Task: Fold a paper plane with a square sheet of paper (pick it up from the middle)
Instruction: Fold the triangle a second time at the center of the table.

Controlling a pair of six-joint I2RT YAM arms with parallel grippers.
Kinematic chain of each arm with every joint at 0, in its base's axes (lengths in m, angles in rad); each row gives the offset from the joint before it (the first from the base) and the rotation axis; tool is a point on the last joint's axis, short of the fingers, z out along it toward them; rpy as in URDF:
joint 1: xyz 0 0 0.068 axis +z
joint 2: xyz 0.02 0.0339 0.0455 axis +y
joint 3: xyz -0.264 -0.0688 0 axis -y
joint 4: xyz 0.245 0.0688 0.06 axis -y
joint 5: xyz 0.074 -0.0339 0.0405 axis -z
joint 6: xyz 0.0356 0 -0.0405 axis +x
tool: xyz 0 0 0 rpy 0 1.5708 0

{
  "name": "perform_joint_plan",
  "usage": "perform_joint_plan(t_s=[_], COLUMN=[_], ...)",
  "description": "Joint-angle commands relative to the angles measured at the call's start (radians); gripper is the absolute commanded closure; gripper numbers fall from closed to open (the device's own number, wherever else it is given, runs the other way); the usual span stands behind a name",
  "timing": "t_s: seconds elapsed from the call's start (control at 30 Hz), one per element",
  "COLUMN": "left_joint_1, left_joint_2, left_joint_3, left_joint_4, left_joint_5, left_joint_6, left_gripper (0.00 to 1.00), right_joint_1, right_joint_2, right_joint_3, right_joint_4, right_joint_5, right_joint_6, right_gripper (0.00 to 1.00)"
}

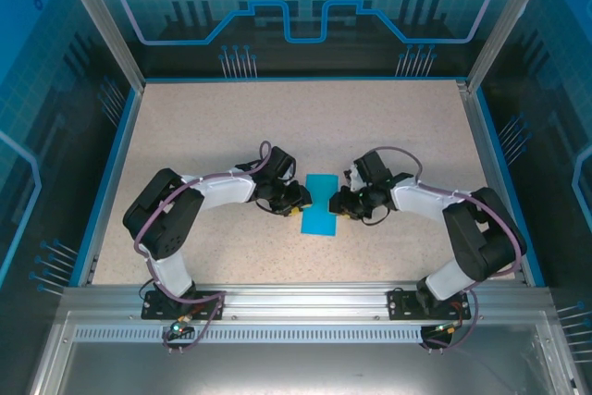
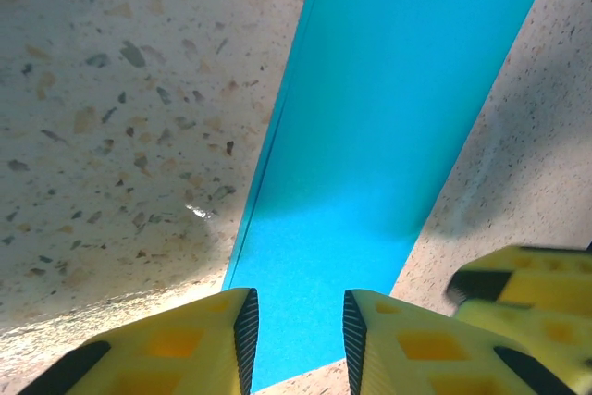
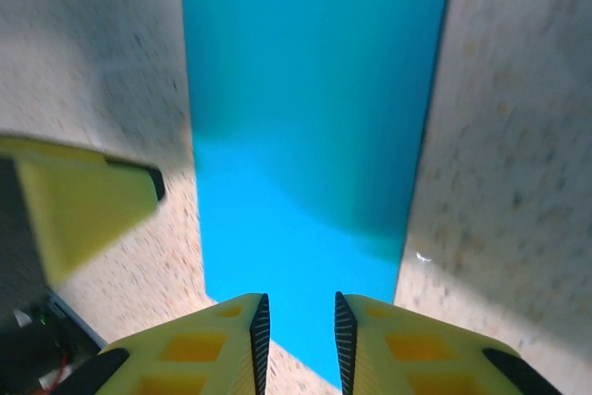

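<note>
- The left tool [image 1: 300,202] is down low by the bench [image 1: 277,117]. Its two yellow fingers [image 2: 185,344] stand a little apart. Nothing is pinched between them, so it is open a bit.
- The square sheet of paper [image 1: 321,205] lies flat on the bench, right between the two tools. One long side sits just under the tip of the left tool. The other long side sits just under the tip of the right tool.
- The paper looks long and thin, not square. I think it is folded in half, because a thin line runs along one long side.
- The right tool [image 1: 341,203] is down low too, facing the left tool. Its fingers [image 3: 421,349] have a small gap with blue paper showing through. It is open a bit and holds nothing.
- What could go wrong: the tools are very near each other. If both push in, they could bump, or the paper could bunch up in the middle.
- If one tool pushes harder than the other, the paper could slide or turn. Then the next fold would be crooked.
- The paper is thin and flat, so fingers could slip over it and pinch nothing.
- The bench has a blue rim [image 1: 109,182] round it, like a big tray. The paper lies in it.
</note>
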Motion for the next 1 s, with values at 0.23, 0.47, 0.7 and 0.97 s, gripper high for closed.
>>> perform_joint_plan(t_s=[0.23,0.47,0.7,0.97], left_joint_1=[0.031,0.038,0.038,0.040], left_joint_2=[0.047,0.071,0.087,0.103], left_joint_3=[0.078,0.104,0.118,0.128], left_joint_4=[-0.028,-0.041,-0.042,-0.048], left_joint_5=[0.025,0.030,0.036,0.030], left_joint_6=[0.027,0.035,0.036,0.034], left_gripper=[0.65,0.64,0.63,0.59], right_joint_1=[-0.069,-0.091,-0.101,-0.098], right_joint_2=[0.184,0.173,0.203,0.256], right_joint_3=[0.117,0.116,0.116,0.074], right_joint_4=[0.008,-0.003,0.007,-0.018], right_joint_5=[-0.081,-0.091,-0.103,-0.038], right_joint_6=[-0.057,-0.072,-0.080,-0.091], right_gripper=[0.72,0.72,0.71,0.73])
